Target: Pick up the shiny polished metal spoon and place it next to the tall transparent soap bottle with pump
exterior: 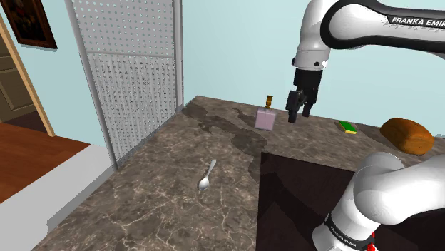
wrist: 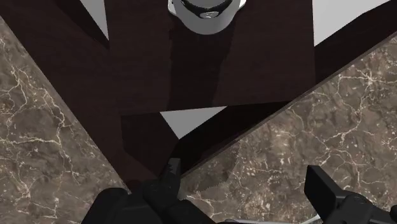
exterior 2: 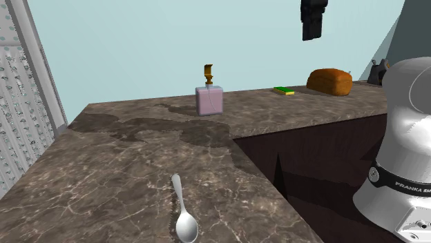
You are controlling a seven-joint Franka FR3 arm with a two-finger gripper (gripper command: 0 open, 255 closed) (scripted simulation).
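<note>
In the shoulder view I see the gripper [exterior: 299,108] hanging above the counter [exterior: 157,192], with the spoon [exterior: 207,176] lying flat, well apart from the soap bottle [exterior: 265,118]. The second exterior view shows me the spoon [exterior 2: 182,210] with its bowl nearest the camera. The wrist view gives me the gripper's fingers [wrist: 321,186] wide apart, holding nothing.

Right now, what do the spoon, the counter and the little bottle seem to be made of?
Spoon: polished metal, silvery with bright glints. Counter: polished stone, likely marble, brown with pale veins. Bottle: pale pink, faintly see-through body, glass or plastic, hard to tell; its pump looks brassy.
</note>
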